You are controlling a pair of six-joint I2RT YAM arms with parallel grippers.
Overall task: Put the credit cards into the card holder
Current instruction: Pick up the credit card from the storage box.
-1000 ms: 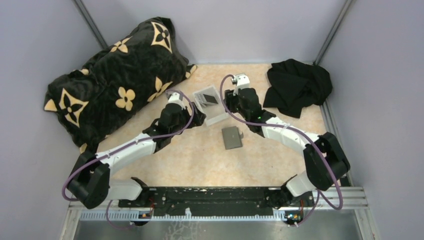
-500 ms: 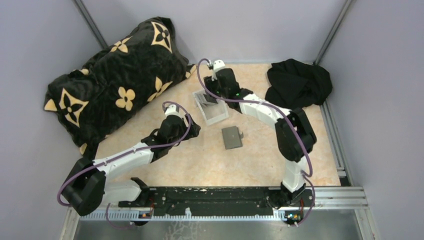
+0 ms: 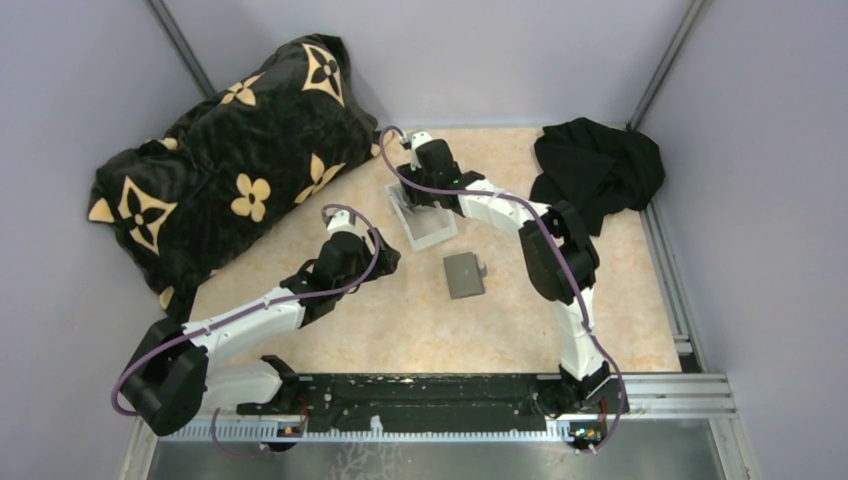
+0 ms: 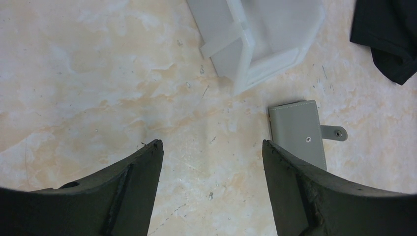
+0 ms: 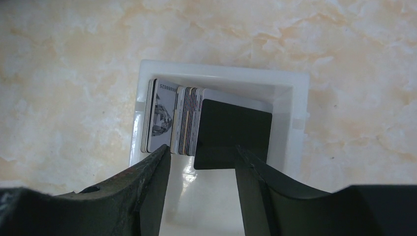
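Several credit cards (image 5: pixel 179 120) stand on edge in a white tray (image 5: pixel 221 69), with a black card (image 5: pixel 233 130) leaning at the right of the stack. My right gripper (image 5: pixel 202 150) is open just above them, its left finger over the stack and its right finger over the black card and not touching it. In the top view the right gripper (image 3: pixel 413 195) covers the far end of the tray (image 3: pixel 432 232). The grey card holder (image 3: pixel 464 275) lies closed on the table near the tray, and shows in the left wrist view (image 4: pixel 299 132). My left gripper (image 4: pixel 211 152) is open and empty above bare table, left of the holder.
A large black cushion with gold flowers (image 3: pixel 230 160) fills the far left. A crumpled black cloth (image 3: pixel 595 170) lies at the far right and shows in the left wrist view (image 4: pixel 388 39). Grey walls enclose the marbled table (image 3: pixel 420 320).
My right arm has swung left and stretched out, bringing its gripper over the far end of the tray. My left gripper has drawn back a little from the tray.
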